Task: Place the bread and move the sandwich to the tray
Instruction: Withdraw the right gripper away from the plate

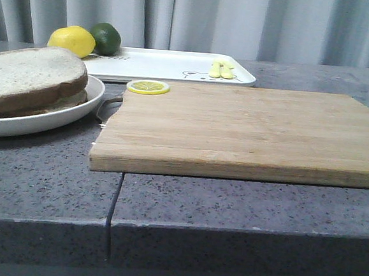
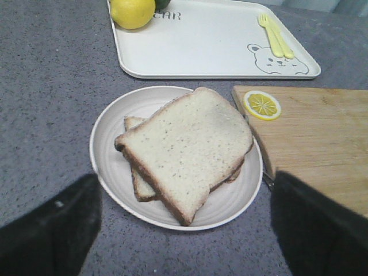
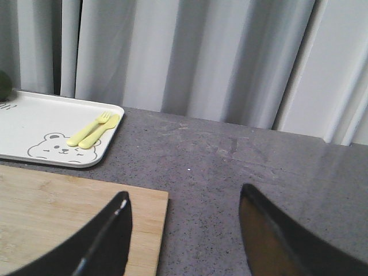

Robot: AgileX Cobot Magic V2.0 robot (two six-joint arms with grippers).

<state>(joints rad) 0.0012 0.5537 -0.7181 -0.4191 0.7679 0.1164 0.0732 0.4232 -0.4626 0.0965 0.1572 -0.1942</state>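
Observation:
The bread (image 2: 190, 141), a plain white slice with a brown crust, lies on top of a lower slice (image 2: 138, 187) on the round white plate (image 2: 109, 129). No egg shows; the top slice hides what is between them. The stack also shows in the front view (image 1: 29, 75) at the left. The white tray (image 1: 171, 65) with a bear drawing lies behind, also in the left wrist view (image 2: 213, 46). My left gripper (image 2: 184, 190) is open and empty, just in front of the plate. My right gripper (image 3: 185, 195) is open and empty over the cutting board's right edge.
A wooden cutting board (image 1: 249, 130) fills the middle, with a lemon slice (image 1: 147, 86) on its far left corner. A lemon (image 1: 71, 40) and a lime (image 1: 106, 37) sit on the tray's far left. A yellow fork and spoon (image 1: 222, 69) lie on the tray.

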